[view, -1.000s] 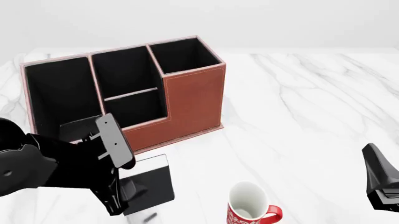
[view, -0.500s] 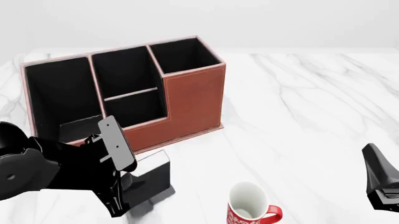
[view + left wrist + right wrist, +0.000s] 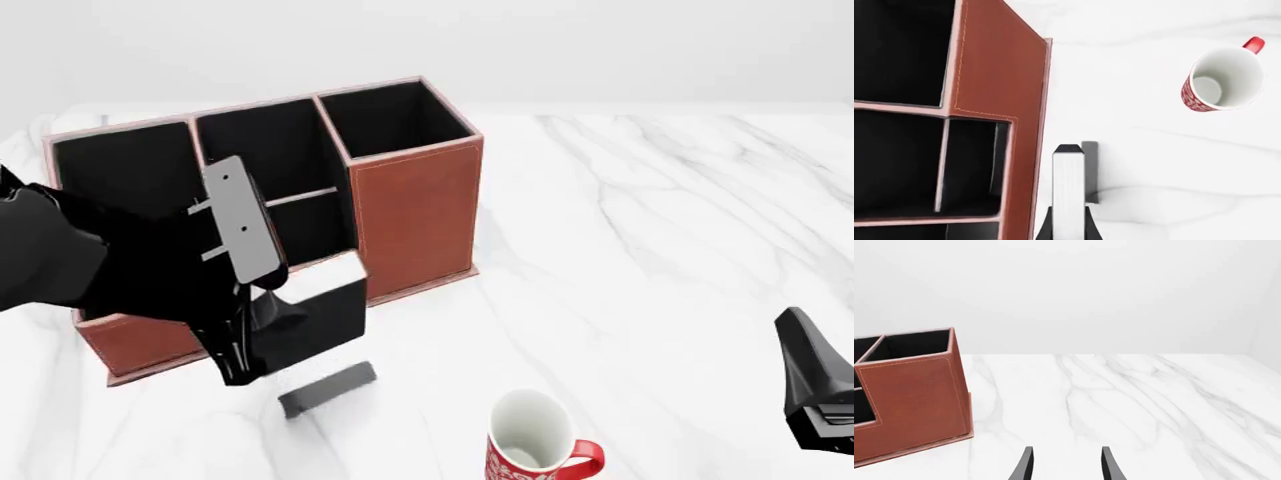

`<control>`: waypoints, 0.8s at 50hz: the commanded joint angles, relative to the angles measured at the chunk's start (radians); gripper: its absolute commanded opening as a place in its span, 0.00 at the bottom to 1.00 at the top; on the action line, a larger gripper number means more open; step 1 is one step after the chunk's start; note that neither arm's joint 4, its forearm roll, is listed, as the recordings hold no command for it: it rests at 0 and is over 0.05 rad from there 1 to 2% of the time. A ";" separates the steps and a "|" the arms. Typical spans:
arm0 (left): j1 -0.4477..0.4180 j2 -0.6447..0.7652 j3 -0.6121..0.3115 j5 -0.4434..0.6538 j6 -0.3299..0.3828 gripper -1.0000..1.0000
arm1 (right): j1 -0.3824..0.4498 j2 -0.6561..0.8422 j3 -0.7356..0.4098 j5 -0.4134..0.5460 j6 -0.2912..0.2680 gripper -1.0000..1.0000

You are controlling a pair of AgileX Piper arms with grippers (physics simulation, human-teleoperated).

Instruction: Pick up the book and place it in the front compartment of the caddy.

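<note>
Two arms, one load. Your left gripper is raised above the marble table, tilted forward, its fingers clamped on the book, which stands edge-up in the air just in front of the caddy, its shadow on the tabletop below. Your right gripper rests low, fingers parted, holding nothing. Mug nearby.
</note>
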 commanded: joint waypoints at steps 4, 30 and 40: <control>0.022 0.002 -0.199 0.104 0.057 0.00 | 0.000 -0.003 0.002 0.000 0.000 1.00; 0.239 0.117 -0.360 0.142 0.279 0.00 | 0.000 -0.003 0.001 0.000 0.000 1.00; 0.283 0.180 -0.437 0.135 0.277 0.00 | 0.000 -0.003 0.002 0.000 0.000 1.00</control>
